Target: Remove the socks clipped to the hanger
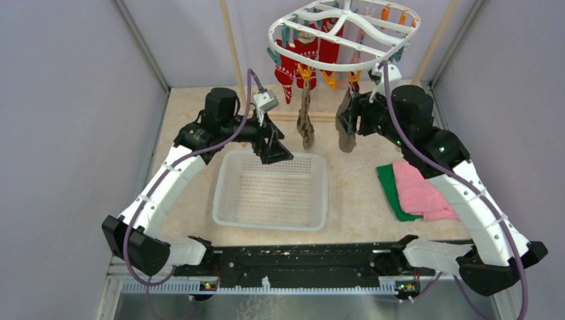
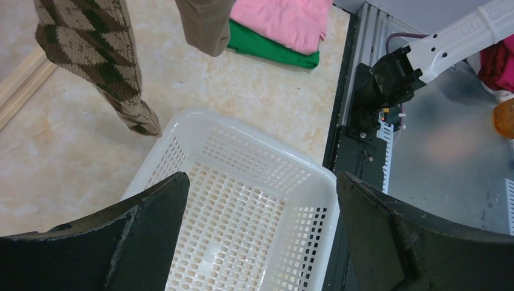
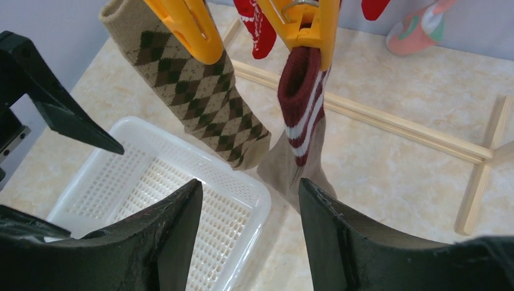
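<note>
The white oval hanger [image 1: 340, 33] hangs at the back with orange and teal clips. Red patterned socks [image 1: 296, 63] hang from it. A brown argyle sock [image 1: 306, 120] hangs from an orange clip [image 3: 188, 24]. A tan sock with a red striped cuff [image 3: 300, 121] hangs from another orange clip [image 3: 309, 24]. A pink sock with teal patches [image 3: 424, 27] shows at the far right. My right gripper [image 3: 250, 188] is closing on the tan sock [image 1: 346, 130]. My left gripper [image 2: 260, 182] is open and empty above the basket's far edge, near the argyle sock [image 2: 103, 60].
A white mesh basket [image 1: 226, 213] sits between the arms and shows in the left wrist view [image 2: 303, 176] and the right wrist view [image 3: 254, 188]. Folded pink and green cloths [image 1: 416, 190] lie to its right. The wooden rack's base [image 3: 394, 127] crosses the table behind the socks.
</note>
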